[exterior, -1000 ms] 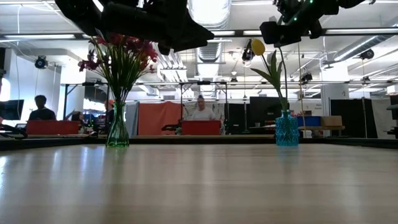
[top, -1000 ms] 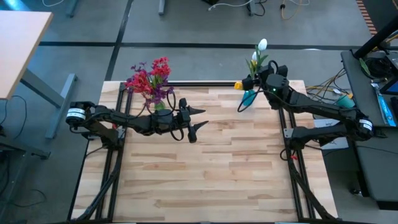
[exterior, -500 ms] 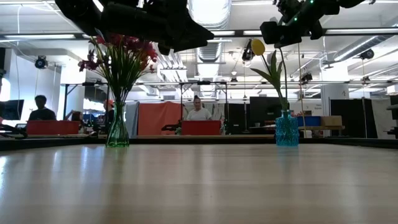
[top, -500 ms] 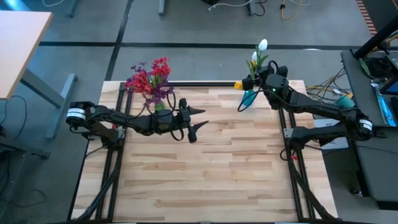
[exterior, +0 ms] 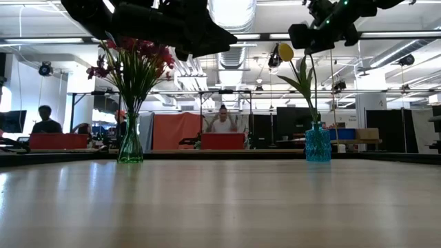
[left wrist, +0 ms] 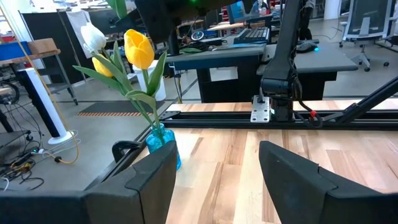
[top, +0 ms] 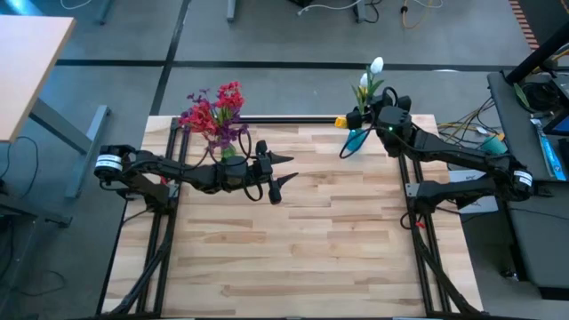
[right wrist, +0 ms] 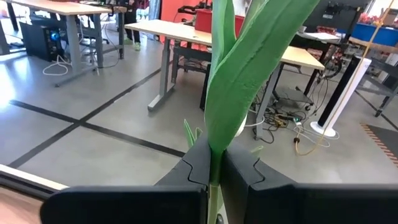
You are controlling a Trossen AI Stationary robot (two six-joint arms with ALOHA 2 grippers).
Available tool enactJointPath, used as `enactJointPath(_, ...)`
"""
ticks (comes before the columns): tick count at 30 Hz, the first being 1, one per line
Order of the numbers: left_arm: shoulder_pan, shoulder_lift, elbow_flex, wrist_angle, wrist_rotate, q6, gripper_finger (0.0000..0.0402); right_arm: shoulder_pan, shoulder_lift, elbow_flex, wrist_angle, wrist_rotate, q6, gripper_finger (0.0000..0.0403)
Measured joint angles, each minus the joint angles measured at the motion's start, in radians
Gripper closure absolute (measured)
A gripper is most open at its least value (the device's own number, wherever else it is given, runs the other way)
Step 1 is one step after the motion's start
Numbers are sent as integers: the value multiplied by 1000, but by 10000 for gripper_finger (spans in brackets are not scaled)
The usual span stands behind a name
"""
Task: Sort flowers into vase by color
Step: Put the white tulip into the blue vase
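Flowers stand in two vases near the far edge of the wooden table (top: 293, 240). Toward 11 o'clock in the high view, a green glass vase (exterior: 130, 146) holds the red and purple clusters (top: 213, 111) on thin green stems that fan outward. Toward 1 o'clock, a blue faceted vase (exterior: 318, 143) holds the tulips (left wrist: 138, 48): yellow heads and one white head, with broad green leaves.

Right gripper (right wrist: 214, 165) is above the blue vase, fingers closed on a tulip stem (right wrist: 219, 93) where two long leaves branch upward.

Left gripper (top: 280, 173) hangs over the table just beside the green vase, on its 4 o'clock side, fingers apart and holding nothing.

People sit at desks in the room behind the table.
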Motion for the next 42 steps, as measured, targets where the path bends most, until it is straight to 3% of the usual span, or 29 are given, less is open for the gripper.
enactJointPath(21,0,0,0,0,0,0,190,0,0,-21,-69,-4,34,385)
enactJointPath(42,0,0,0,-1,0,-5,190,0,-3,-54,-99,1,112,244)
